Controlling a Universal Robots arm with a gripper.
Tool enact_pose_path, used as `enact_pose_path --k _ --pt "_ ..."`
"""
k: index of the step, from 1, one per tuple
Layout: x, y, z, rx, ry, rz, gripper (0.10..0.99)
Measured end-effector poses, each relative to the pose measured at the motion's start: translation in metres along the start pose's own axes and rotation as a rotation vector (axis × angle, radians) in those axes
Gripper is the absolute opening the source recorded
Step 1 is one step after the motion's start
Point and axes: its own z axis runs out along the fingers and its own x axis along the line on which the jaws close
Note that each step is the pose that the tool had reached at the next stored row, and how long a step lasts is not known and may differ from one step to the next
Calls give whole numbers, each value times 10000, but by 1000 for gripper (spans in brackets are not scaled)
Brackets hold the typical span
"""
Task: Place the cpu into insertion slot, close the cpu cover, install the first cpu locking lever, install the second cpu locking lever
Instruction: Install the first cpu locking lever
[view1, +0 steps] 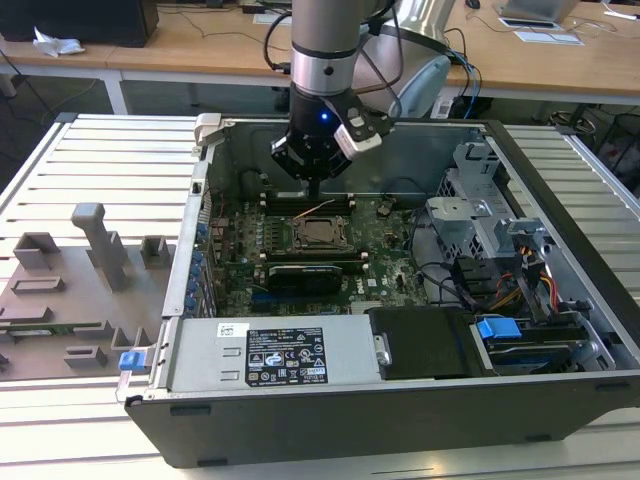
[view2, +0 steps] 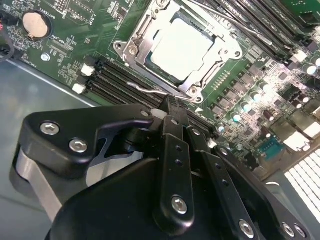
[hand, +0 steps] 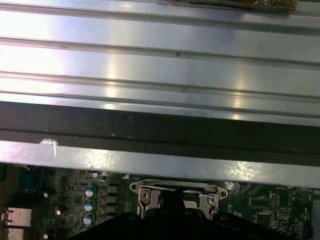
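Hand (view2: 172, 112), black and two-fingered, is clenched on nothing, its tip just beside the square metal-rimmed insertion slot (view2: 184, 47). One silver-grey square cpu (view2: 181, 47) sits in the slot; one thin silver cpu cover (view2: 142, 42) lies closed over it. One wire locking lever (view2: 145, 90) appears unlatched; the second cannot be judged.

The tool (view2: 170, 107) was matt black with silver screw heads. The cpu (view2: 181, 47) showed a pale silver-grey top, framed by the shiny silver cpu cover (view2: 137, 42). The motherboard (view2: 100, 30) was dark green, crossed by long black memory slots (view2: 117, 82). The computer case (view1: 400, 415) was dark grey, the tabletop (view1: 90, 150) ribbed light grey.
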Motion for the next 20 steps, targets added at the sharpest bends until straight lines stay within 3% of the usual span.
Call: enact_pose_path --k 5,7,13,20 --pt "0 -1 55 -19 -1 15 106" --pt "19 1 87 -167 -14 50 106" --pt "31 44 214 -172 -14 96 106" --pt "-28 55 251 -175 -1 97 106"
